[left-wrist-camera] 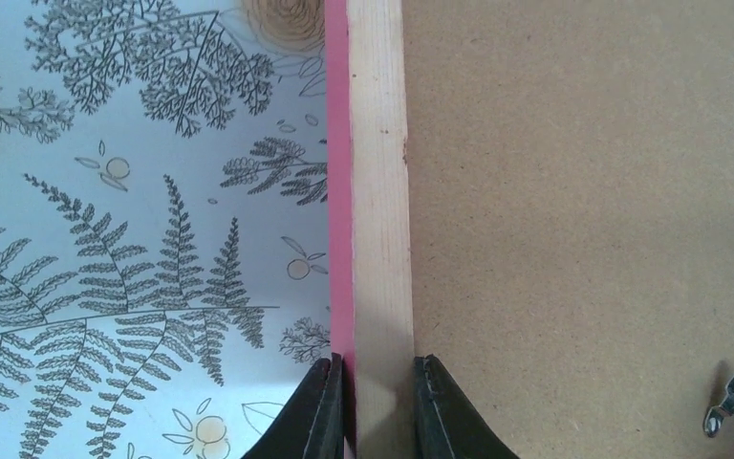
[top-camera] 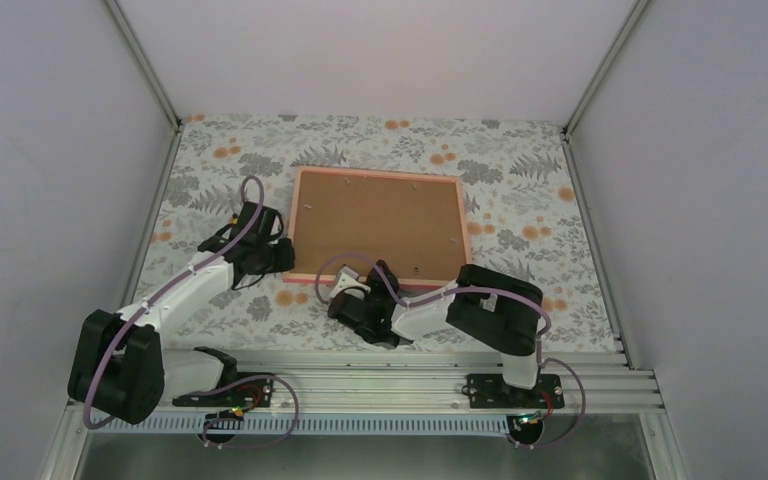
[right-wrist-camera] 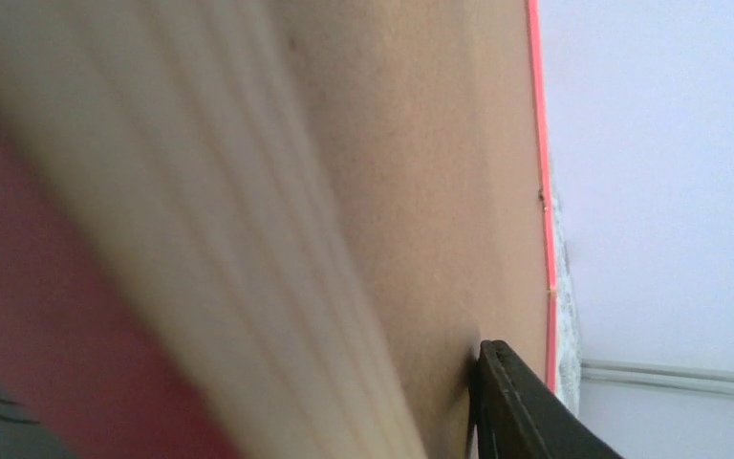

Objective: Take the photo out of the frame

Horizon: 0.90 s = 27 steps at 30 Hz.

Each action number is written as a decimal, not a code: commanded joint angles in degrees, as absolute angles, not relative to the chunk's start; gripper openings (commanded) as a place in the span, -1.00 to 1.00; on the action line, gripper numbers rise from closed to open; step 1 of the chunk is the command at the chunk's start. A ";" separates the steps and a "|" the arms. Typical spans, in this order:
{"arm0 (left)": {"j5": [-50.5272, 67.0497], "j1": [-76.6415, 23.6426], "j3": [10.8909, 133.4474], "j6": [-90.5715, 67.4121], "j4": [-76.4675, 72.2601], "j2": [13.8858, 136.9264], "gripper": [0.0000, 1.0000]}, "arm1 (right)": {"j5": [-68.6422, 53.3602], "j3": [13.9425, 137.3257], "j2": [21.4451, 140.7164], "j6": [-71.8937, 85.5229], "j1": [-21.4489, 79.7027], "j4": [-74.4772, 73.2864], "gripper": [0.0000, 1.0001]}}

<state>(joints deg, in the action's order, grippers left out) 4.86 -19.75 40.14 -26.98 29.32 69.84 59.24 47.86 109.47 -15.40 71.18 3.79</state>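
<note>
No legible text or labels anywhere.

The left arm (top-camera: pixel 175 295) and right arm (top-camera: pixel 430 312) shared one build: slim white links between bulky black joint housings (top-camera: pixel 118 365). A mauve cable (top-camera: pixel 251 179) ran in loops along each. On the aluminium rail (top-camera: pixel 390 385) sat black base plates (top-camera: pixel 513 387), with small orange-red wiring just beside them. The left gripper's (left-wrist-camera: pixel 377 409) fingers (left-wrist-camera: pixel 317 416) were black wedges, finely ribbed on their inner faces.
</note>
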 commanded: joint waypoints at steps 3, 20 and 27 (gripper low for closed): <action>6.72 -20.12 45.62 -26.20 26.32 68.04 -0.83 | 62.34 47.71 104.23 -13.94 71.36 1.06 -0.52; -1.44 -19.86 53.17 -29.95 30.47 52.39 0.36 | 61.25 51.06 89.92 -16.50 71.54 -5.46 -0.92; -3.80 -19.83 51.64 -32.12 28.96 42.93 0.98 | 58.72 53.49 83.28 -20.28 71.08 -1.20 -0.92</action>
<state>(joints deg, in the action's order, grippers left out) -1.58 -20.03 51.86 -30.52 29.43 47.03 60.60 49.69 88.03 -21.74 71.18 -9.61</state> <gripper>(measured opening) 0.939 0.187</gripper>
